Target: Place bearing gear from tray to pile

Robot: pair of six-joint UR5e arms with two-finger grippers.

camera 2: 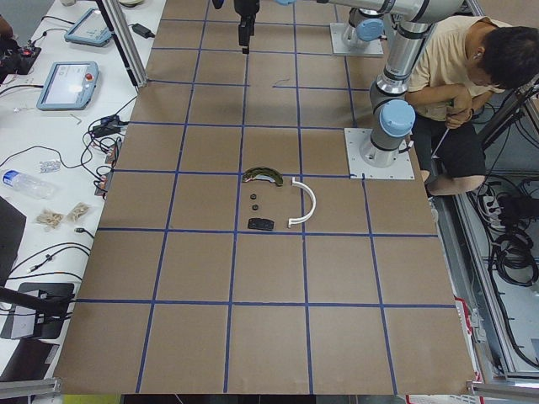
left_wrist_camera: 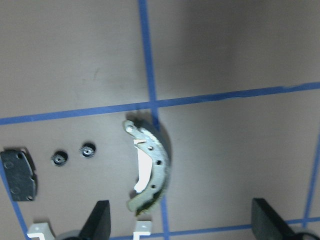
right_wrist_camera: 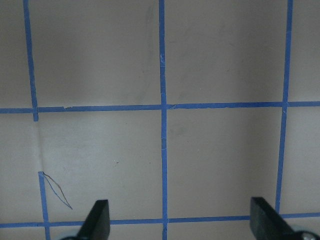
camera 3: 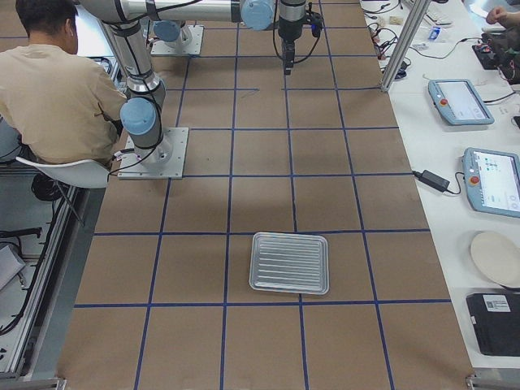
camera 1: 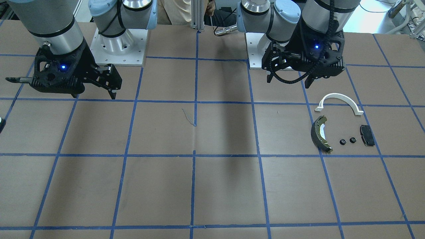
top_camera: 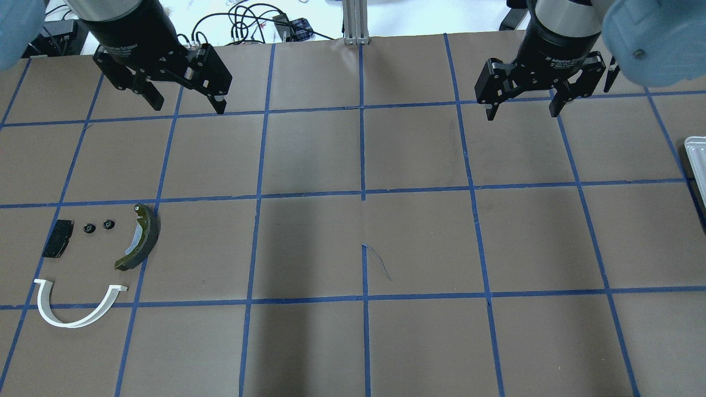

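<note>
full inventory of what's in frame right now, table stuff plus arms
table: 1, brown with blue tape grid, under everything
tray: 1, silver, table's end on the robot's right, nothing on it
pad: 1, black, robot's far left
brake shoe: 1, dark with olive rim, robot's left side
gears: 2, black, between pad and brake shoe
arch: 1, white, beside those, nearest the robot
operator: 1, tan shirt, seated behind the bases
left gripper: 1, black, open, raised near the parts
right gripper: 1, black, open, raised over bare table
</note>
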